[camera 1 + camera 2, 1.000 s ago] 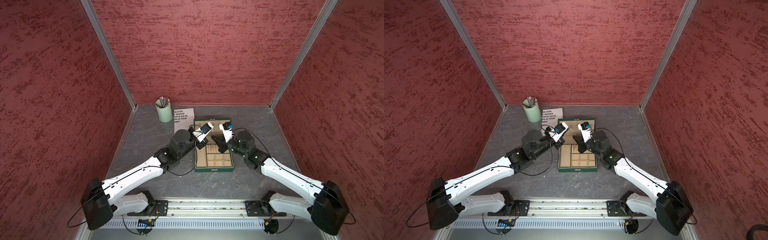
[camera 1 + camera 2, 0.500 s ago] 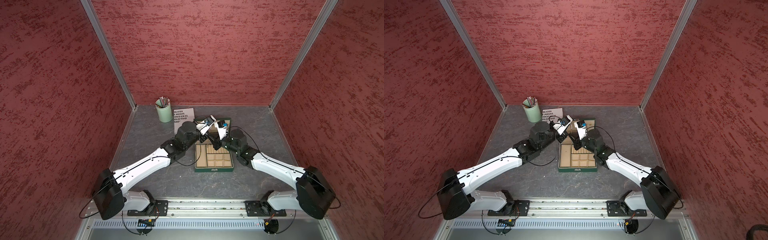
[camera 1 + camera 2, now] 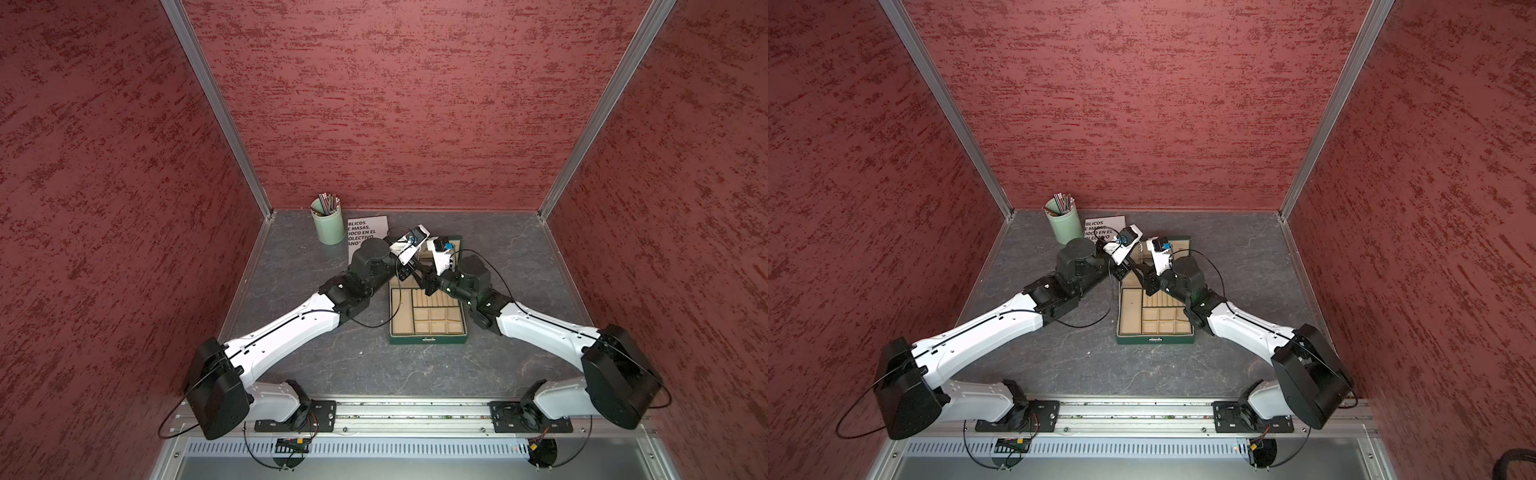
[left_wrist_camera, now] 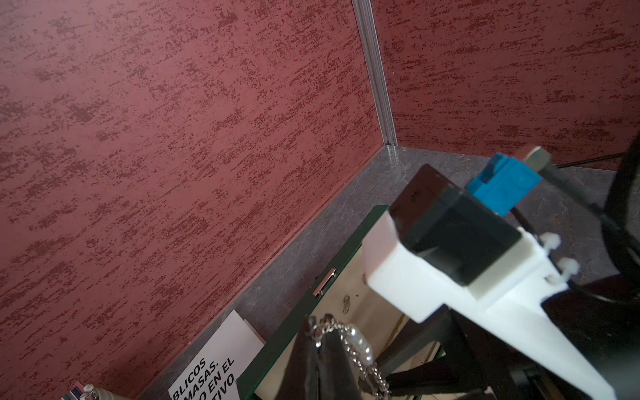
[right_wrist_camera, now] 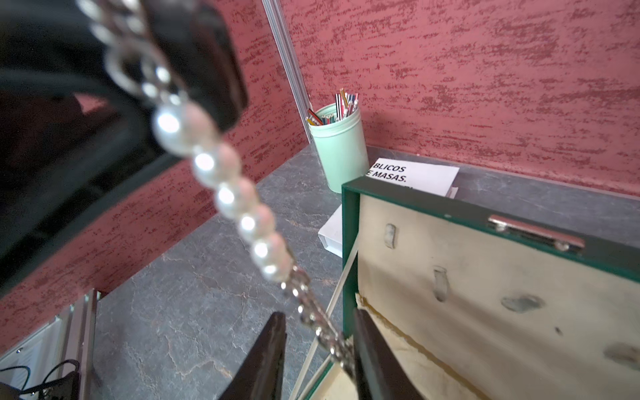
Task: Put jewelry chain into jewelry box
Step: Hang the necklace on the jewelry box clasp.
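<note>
we see the jewelry box [image 3: 428,338] lying open near the middle of the desk [image 3: 519,257], somewhat closer to its back edge. its lid stands up on the far side and its beige compartments are bare. the jewelry chain [image 5: 239,204] is not in the box. it hangs in the air over the rear part of the box, in front of the raised lid, a run of silvery links with a row of white pearls in the middle.

the left fingers [image 4: 303,363] are pressed together on the upper end of the chain, and in the left wrist view the links and pearls drape over their tips. the right fingers [image 5: 268,360] stand a little way apart. the lower end of the chain passes down between them and lies against the inner face of one finger, while the other finger is clear of it.

behind the box, toward the back left corner of the desk, we see a pale green pencil cup [image 3: 328,228]. a white booklet [image 3: 368,232] with black lettering lies just beside it.
</note>
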Available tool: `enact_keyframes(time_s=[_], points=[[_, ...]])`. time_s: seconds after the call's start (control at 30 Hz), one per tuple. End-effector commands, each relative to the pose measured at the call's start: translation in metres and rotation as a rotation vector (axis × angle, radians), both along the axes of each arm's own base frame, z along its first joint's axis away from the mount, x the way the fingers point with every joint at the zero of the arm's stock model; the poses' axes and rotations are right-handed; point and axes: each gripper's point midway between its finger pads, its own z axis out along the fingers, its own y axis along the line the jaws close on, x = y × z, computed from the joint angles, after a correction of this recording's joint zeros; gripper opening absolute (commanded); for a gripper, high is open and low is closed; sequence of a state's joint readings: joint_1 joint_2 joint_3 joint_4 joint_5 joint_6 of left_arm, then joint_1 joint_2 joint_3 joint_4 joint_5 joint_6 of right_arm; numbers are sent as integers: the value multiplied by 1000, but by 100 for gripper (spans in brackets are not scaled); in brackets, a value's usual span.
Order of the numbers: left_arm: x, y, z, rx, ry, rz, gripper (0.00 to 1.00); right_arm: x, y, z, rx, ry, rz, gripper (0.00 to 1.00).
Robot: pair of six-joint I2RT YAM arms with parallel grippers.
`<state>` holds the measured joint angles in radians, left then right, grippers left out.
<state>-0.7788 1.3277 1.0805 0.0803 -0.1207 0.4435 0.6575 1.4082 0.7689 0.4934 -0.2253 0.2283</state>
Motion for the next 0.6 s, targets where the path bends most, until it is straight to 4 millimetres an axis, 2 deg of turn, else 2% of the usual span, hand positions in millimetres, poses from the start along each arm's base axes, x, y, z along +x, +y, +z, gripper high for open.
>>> enact_keyframes(time_s=[0.0, 0.37, 0.57], points=[[3, -2, 10, -7, -13, -6, 0, 0, -2, 11, 45, -67, -12, 37], [2, -3, 21, -19, -18, -8, 0, -9, -11, 8, 79, -138, -27, 37], [2, -4, 23, -17, -19, -11, 0, -7, -14, 6, 86, -152, -46, 37]])
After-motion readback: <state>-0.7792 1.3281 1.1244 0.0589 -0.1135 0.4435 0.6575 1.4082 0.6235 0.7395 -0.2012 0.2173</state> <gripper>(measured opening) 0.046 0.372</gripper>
